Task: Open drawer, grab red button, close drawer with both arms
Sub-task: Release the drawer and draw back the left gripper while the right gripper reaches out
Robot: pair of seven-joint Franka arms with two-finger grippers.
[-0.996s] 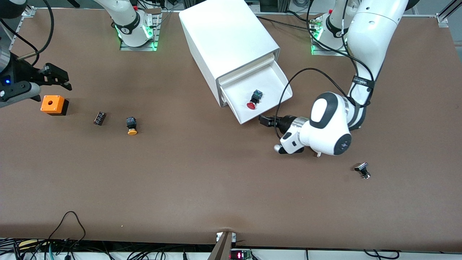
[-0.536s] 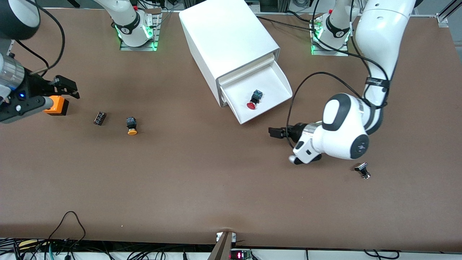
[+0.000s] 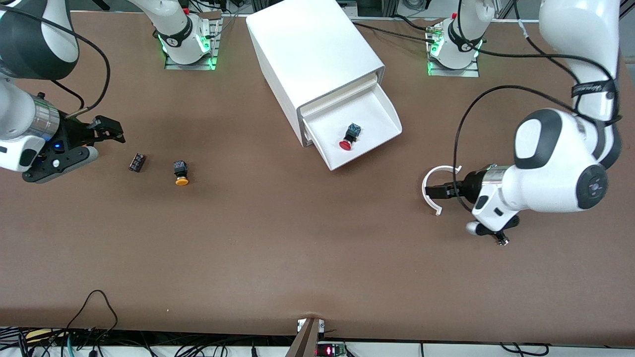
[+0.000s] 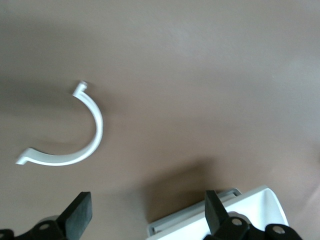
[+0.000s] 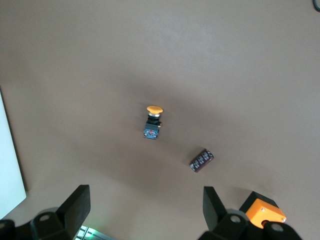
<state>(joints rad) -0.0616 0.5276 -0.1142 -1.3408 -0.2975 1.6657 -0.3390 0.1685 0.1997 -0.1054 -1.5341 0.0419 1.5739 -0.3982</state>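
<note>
The white cabinet point(image 3: 317, 59) stands at the table's middle, with its bottom drawer point(image 3: 384, 111) pulled open. The red-capped button point(image 3: 348, 138) lies on the drawer floor. My left gripper point(image 3: 430, 191) is open and empty over the table, off the drawer's front toward the left arm's end. In the left wrist view point(image 4: 147, 212) a corner of the drawer point(image 4: 250, 205) shows by one finger. My right gripper point(image 3: 111, 130) is open and empty over the right arm's end of the table. It also shows in the right wrist view point(image 5: 145, 207).
A white C-shaped clip point(image 3: 429, 184) point(image 4: 75, 145) lies under the left gripper. A yellow-capped button point(image 3: 181, 172) point(image 5: 153, 121) and a dark cylinder point(image 3: 137, 162) point(image 5: 202, 160) lie near the right gripper. An orange box point(image 5: 262, 212) is beneath it. A small black part point(image 3: 502, 240) lies under the left arm.
My left gripper has drawn away from the drawer front toward the left arm's end, uncovering the white clip. My right gripper has moved toward the middle, covering the orange box.
</note>
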